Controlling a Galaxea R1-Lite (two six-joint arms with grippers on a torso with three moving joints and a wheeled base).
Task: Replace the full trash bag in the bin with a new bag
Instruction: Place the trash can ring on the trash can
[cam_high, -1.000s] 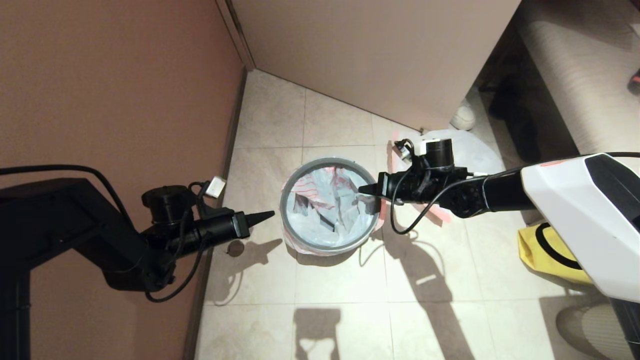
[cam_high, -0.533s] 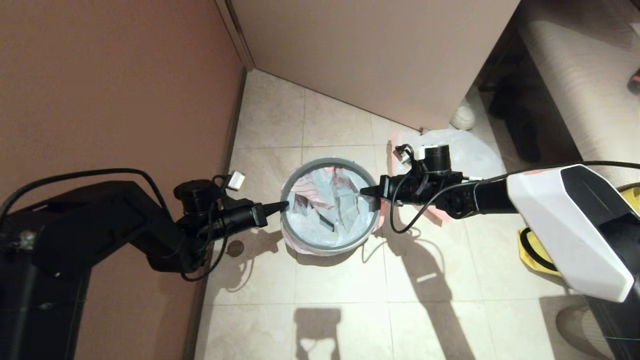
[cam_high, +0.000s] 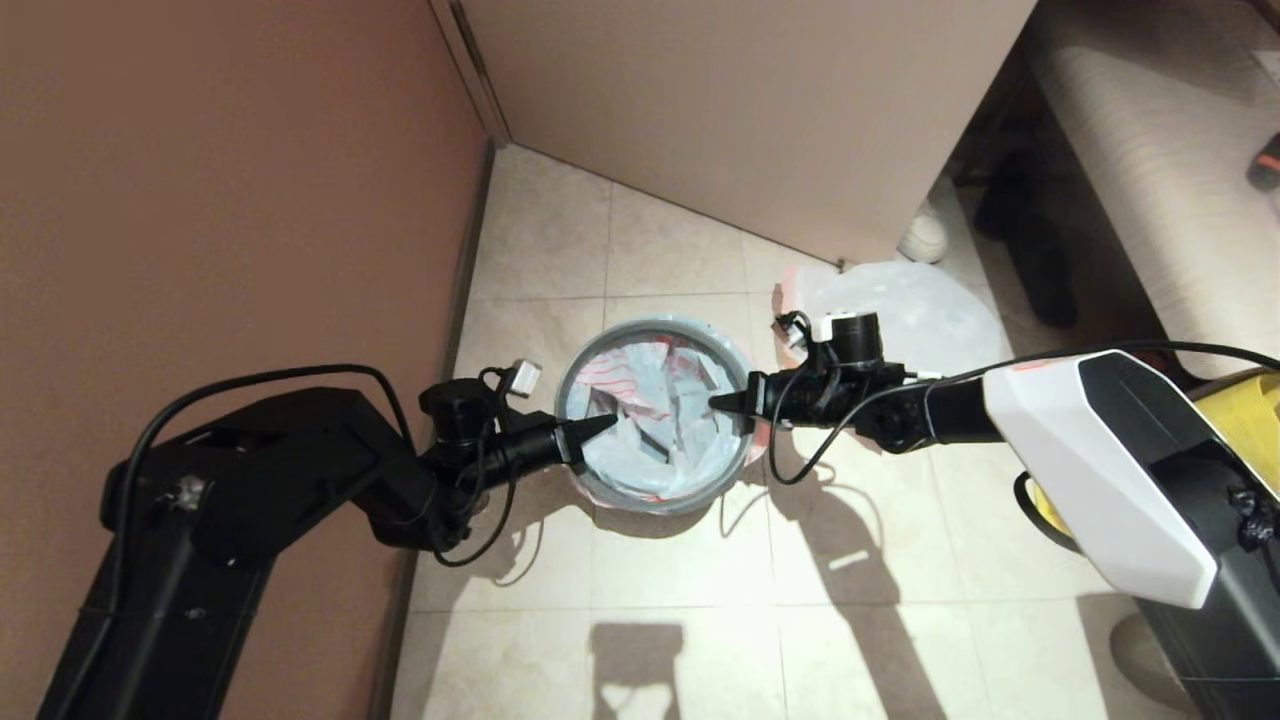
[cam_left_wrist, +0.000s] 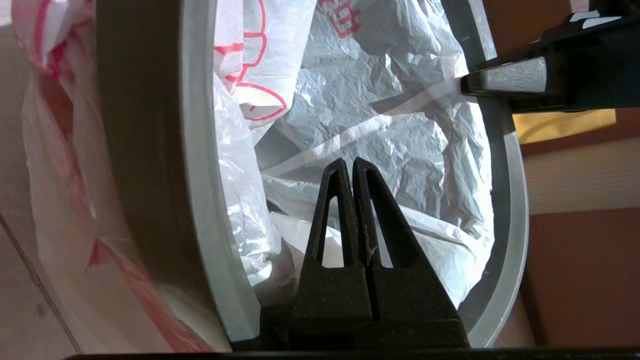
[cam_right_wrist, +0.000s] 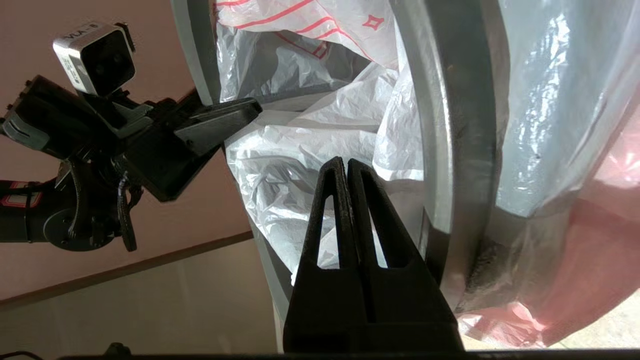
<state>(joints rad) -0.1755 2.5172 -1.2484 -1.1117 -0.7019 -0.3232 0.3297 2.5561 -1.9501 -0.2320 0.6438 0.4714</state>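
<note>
Closed left pincer (cam_left_wrist: 353, 167) over the new bag (cam_left_wrist: 380, 115)

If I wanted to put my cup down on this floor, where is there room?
Bare tiles lie in front of the bin, toward the robot, and behind it up to the wall corner. It is crowded at the bin itself, where the shut left gripper and right gripper meet, and to its right, where the full bag lies.

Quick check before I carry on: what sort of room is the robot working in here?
Probably a home interior, a tiled corner by a wall. Signs: beige tiled floor, a small lined bin standing on it, and what looks like a striped upholstered seat at the right.
</note>
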